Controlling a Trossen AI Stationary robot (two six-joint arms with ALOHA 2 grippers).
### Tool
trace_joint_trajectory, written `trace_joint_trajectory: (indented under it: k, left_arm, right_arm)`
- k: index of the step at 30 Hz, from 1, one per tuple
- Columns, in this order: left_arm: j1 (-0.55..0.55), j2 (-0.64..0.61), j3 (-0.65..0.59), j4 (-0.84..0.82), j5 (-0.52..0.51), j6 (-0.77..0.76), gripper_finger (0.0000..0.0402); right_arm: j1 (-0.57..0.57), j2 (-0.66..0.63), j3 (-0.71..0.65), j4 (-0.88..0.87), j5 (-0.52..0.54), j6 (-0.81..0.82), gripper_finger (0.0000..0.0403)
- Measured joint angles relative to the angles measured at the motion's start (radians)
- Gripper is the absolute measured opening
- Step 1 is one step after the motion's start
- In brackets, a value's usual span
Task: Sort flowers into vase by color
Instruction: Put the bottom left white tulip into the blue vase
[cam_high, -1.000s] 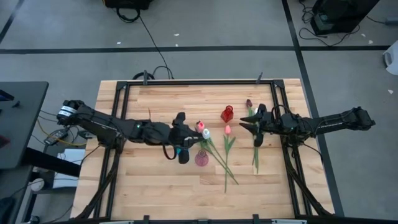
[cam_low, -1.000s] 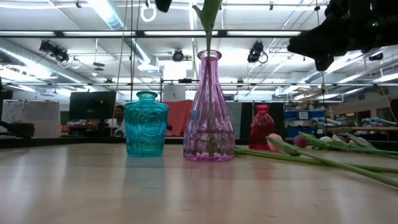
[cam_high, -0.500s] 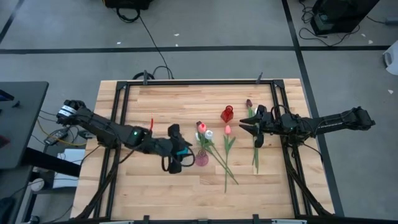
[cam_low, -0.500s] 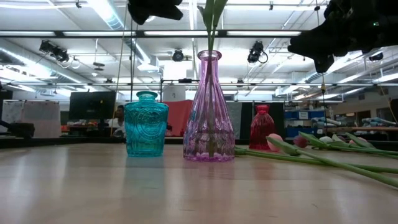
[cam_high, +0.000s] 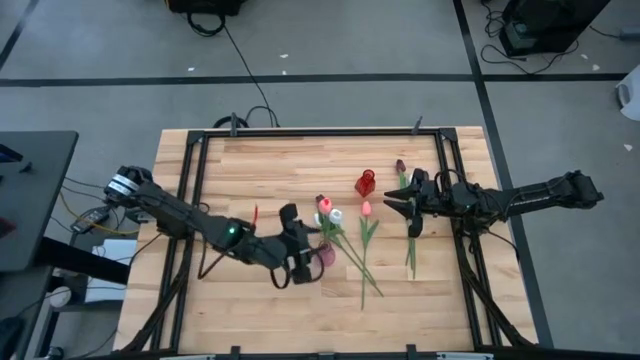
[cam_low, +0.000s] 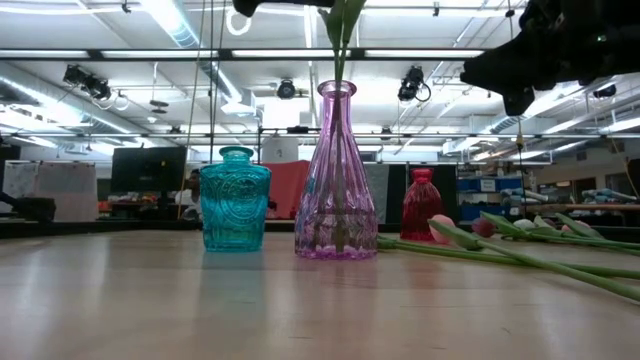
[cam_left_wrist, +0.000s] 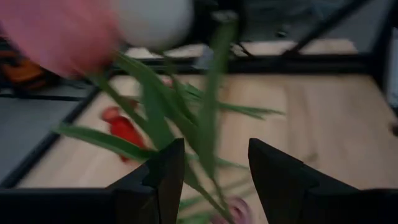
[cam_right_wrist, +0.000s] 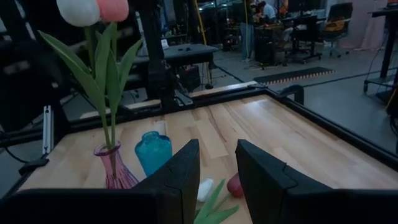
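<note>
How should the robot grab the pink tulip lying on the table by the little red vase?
Probably by the thin stem of the pink tulip, just below its leaves, coming straight down and pinching across it. It lies flat on the table, and another stem crosses it lower down.

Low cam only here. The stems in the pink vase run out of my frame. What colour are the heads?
Observer: One white head and one pink head, side by side above the pink vase.
Operator: Left gripper open?
Observer: Yes, the left gripper is open, with a finger on either side of the stems above the vase.
Operator: Any unsorted?
Observer: Several loose flowers lie right of the vase. A dark red tulip is by the right gripper.
</note>
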Motion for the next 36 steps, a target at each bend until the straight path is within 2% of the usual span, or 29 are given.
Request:
trace_joint_trajectory:
  k: [6, 11, 16, 36]
  left_arm:
    - [0.005, 0.017, 0.007, 0.003, -0.047, -0.051, 0.0183]
    - [0.009, 0.081, 0.006, 0.041, -0.061, -0.042, 0.0183]
    - [0.012, 0.106, 0.006, 0.040, -0.121, -0.071, 0.0183]
    - [0.011, 0.107, 0.006, 0.072, -0.090, -0.075, 0.0177]
  right_arm:
    - [0.000, 0.017, 0.000, 0.030, 0.000, -0.012, 0.0118]
    - [0.000, 0.027, 0.000, 0.050, 0.000, -0.029, 0.0118]
    - [0.000, 0.031, 0.000, 0.051, -0.001, -0.029, 0.0118]
    - [0.000, 0.031, 0.000, 0.051, -0.001, -0.034, 0.0118]
